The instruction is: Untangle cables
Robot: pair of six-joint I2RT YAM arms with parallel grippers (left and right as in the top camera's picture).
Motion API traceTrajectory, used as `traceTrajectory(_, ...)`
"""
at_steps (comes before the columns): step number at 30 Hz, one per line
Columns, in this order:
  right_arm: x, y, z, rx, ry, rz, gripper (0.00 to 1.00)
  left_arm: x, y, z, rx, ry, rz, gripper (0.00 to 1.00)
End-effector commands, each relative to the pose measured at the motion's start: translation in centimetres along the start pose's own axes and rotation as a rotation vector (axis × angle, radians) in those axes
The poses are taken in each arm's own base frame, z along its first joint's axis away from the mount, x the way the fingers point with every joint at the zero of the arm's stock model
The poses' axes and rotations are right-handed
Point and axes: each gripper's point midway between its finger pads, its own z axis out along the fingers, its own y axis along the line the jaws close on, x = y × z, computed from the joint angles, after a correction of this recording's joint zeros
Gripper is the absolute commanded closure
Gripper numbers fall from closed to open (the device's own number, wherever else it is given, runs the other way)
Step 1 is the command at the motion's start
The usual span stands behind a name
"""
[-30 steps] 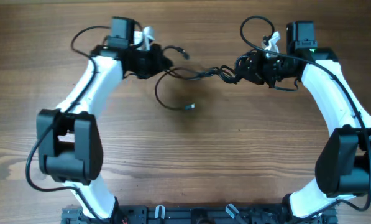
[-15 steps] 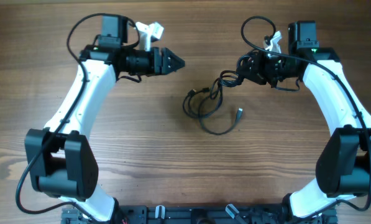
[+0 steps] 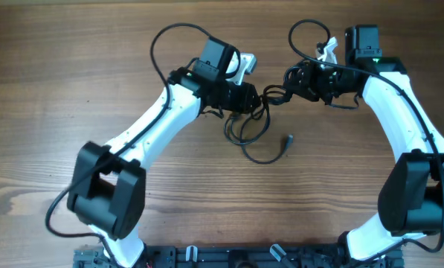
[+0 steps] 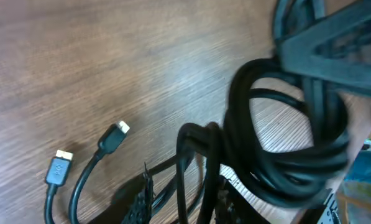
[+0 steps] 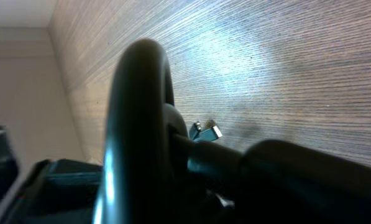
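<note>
The cables (image 3: 272, 92) are thin black cords knotted between my two grippers at the back of the table. Loose loops (image 3: 260, 159) trail toward the front and end in a small plug (image 3: 288, 140). My left gripper (image 3: 257, 98) is at the left side of the knot. In the left wrist view it (image 4: 182, 194) stands partly open, with a few strands running between its fingers (image 4: 145, 198) and gaps still showing. A thicker coil (image 4: 284, 180) lies just beyond, and two plugs (image 4: 115, 135) rest on the wood. My right gripper (image 3: 287, 82) is shut on the cables' right end (image 5: 138, 124).
The wooden table (image 3: 197, 182) is bare around the bundle. Each arm's own thick black wire (image 3: 311, 33) arcs above its wrist at the back edge. The arm bases (image 3: 207, 257) sit along the front edge.
The left gripper let go of the stretched cables, which dropped into loops near the centre. The left arm then swung right to the knot and its jaws narrowed. The right arm stayed put.
</note>
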Motion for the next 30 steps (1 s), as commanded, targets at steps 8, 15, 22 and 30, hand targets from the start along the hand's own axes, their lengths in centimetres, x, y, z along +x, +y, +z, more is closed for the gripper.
traceTrajectory(8,0.1,0.2,0.0,-0.006,0.016,-0.006,0.95,-1.5,1.2,0.8,-0.032,-0.051,0.002,0.96)
traceTrajectory(15,0.4,-0.9,0.0,0.052,0.017,0.02,0.96,-9.2,8.4,-15.1,-0.088,-0.439,-0.34,0.96)
traceTrajectory(22,0.6,-1.9,0.2,0.087,0.019,0.037,0.96,-8.9,11.8,-22.7,-0.114,-0.566,-0.417,0.96)
traceTrajectory(30,4.1,-7.6,1.8,0.241,0.078,0.128,0.96,-12.2,7.6,-26.3,0.123,-0.684,-0.2,0.96)
